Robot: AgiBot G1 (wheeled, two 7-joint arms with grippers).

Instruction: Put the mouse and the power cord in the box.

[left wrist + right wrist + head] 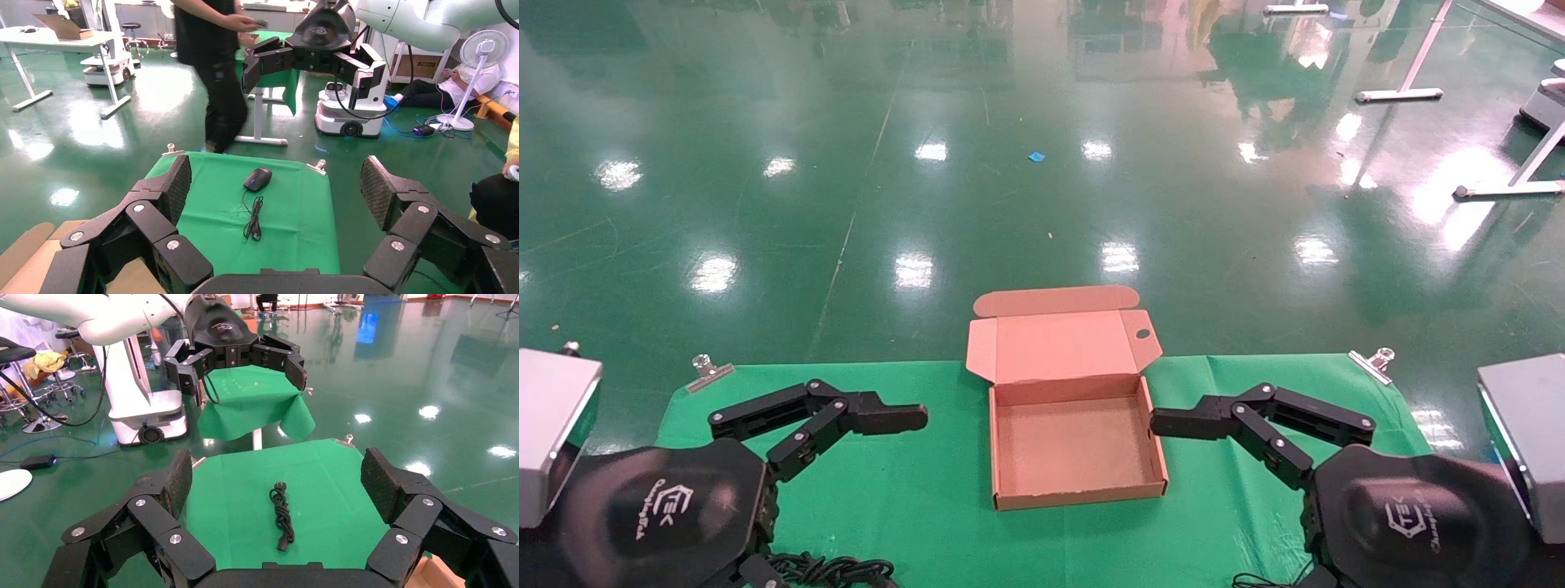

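- Left gripper (275, 184) and right gripper (275, 471) hover at either side of the empty, open box (1075, 492) – both sets of jaws spread wide, holding nothing.
- The power cord (281, 517) lies along the worktop's (911, 490) near edge, beneath the left gripper, which is the nearer arm; its long axis runs left to right.
- The mouse (257, 179) sits by the near right corner, under the right gripper, its thin wire trailing toward the box.
- Nothing appears to block either path into the box.
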